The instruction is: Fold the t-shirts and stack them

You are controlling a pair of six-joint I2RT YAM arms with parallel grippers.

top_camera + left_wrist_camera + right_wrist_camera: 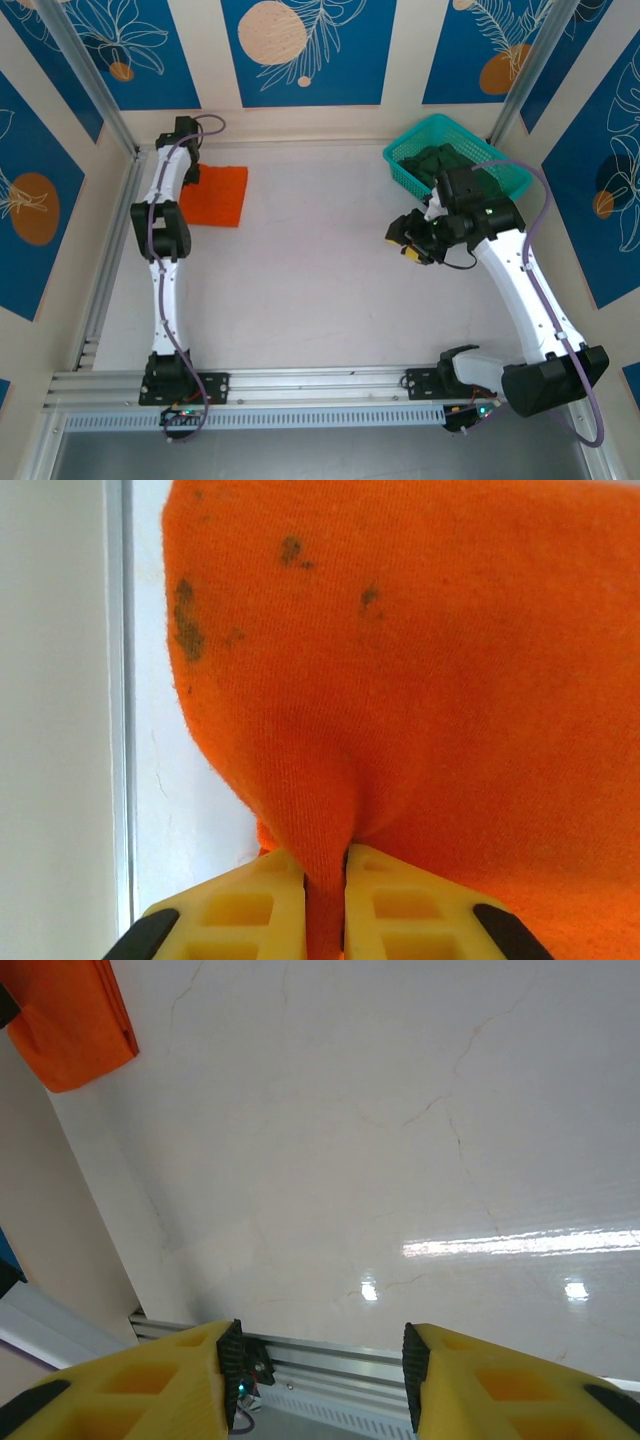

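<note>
the bright orange soft cloth t-shirt lies as a compact, roughly square folded pad at the far left of the pale desk, close to the back wall. the left gripper is clamped on its edge: in the left wrist view a thin ridge of orange cloth runs down between the yellow fingers, which are almost touching. a few dark specks mark the fabric above the pinch.

the dark green cloth t-shirt sits bunched inside the teal plastic mesh basket at the far right of the desk, well apart from the orange one. the right gripper hovers over bare desk just in front of the basket, its fingers about half open with nothing between them.

both shirts look light and limp, so they will likely sag and drape from wherever they are held rather than keep a shape. a firm pinch on a hem, shoulder or folded edge should hold better than a grab at loose middle cloth. the folded orange pad may slip open if lifted by a single layer. the green shirt probably needs lifting clear of the basket wall so it does not snag on the mesh.
</note>
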